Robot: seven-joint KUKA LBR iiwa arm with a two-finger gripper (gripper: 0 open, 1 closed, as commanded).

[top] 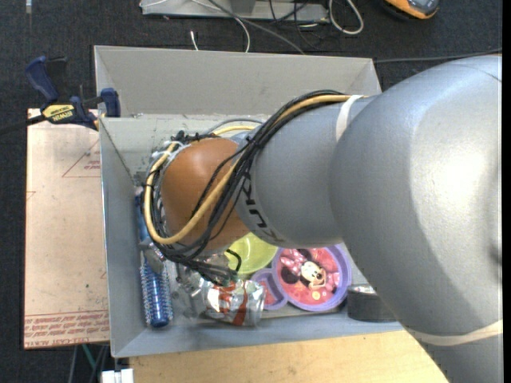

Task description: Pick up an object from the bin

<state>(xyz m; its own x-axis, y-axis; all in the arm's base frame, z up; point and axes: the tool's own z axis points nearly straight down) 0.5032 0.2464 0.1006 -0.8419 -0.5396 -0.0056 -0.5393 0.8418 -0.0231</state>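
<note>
Grey metal bin on dark floor, mid-frame. My orange wrist cover low over bin's left half. My gripper beneath it, over crumpled silver-red wrapper. Blue brush at lower left. Cannot tell grip state. Nothing visibly lifted; I judge the pick still to do.

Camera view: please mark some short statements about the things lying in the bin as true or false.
1. A blue hairbrush lies along the left wall of the bin. True.
2. The cartoon-mouse plate is green. False: it is purple with a pink middle.
3. A yellow-green dish lies just left of that plate. True.
4. The black roll lies beside the hairbrush. False: it lies at the lower right, on the far side of the plate.
5. A crumpled silver and red wrapper lies between hairbrush and plate. True.
</note>
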